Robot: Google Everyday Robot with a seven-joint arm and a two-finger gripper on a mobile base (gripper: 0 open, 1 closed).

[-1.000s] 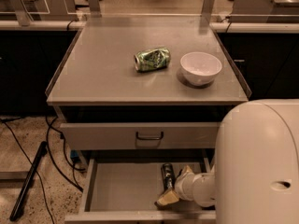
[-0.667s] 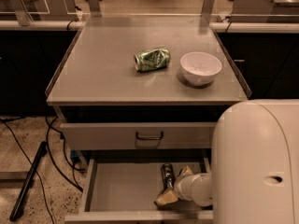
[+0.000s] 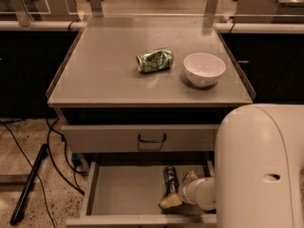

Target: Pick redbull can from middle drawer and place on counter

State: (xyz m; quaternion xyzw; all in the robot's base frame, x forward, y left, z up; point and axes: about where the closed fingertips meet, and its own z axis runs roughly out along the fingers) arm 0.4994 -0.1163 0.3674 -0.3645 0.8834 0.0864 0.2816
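Matt metal counter (image 3: 104, 75), glossy bowl (image 3: 204, 68) — matt jaws, parted, in metal middle drawer (image 3: 124, 190).

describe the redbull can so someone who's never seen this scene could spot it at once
Start at the broad grey counter; under its closed drawer front, the middle drawer is pulled open. On that drawer's floor, toward the right, sits the redbull can, right beside the gripper. It is slim and dark, unlike the dented green can up on the counter by the white bowl.
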